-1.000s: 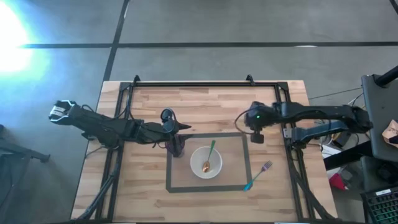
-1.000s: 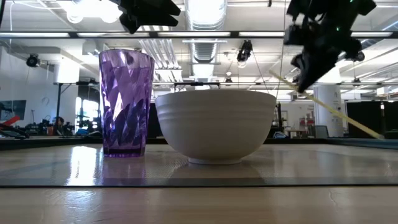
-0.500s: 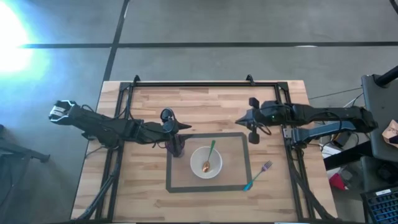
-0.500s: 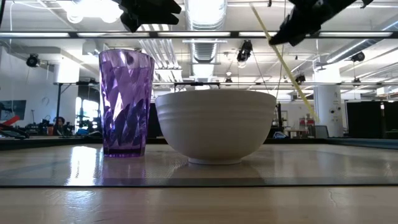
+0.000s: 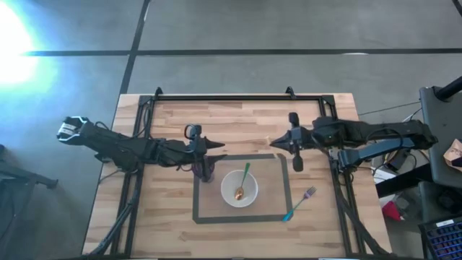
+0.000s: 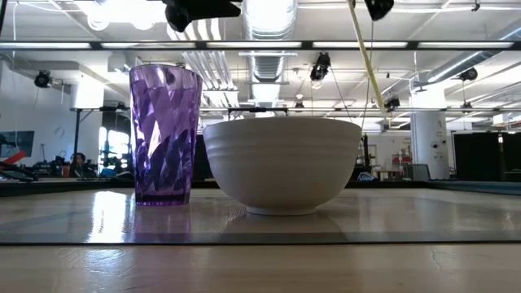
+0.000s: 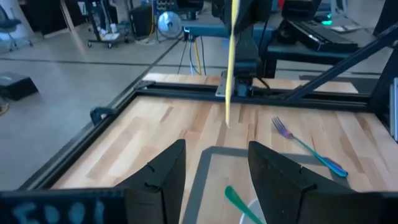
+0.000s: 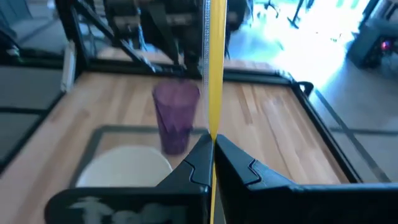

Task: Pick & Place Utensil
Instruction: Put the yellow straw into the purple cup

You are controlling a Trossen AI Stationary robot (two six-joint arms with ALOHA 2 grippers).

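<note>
The right gripper (image 8: 212, 163), right of centre in the high view, is clamped on a thin yellow utensil (image 8: 215, 68). Held by 1 end only, it could pivot or slip and miss the purple cup (image 5: 208, 170) or white bowl (image 5: 240, 189). The left gripper (image 7: 214, 180), jaws apart and empty, hovers over the cup.

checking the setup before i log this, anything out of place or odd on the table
One thing: the fork lies askew across the tape outline's right corner, tines outside. The spoon rests in the bowl; the purple cup stands upright. Nothing spilled or damaged.
</note>
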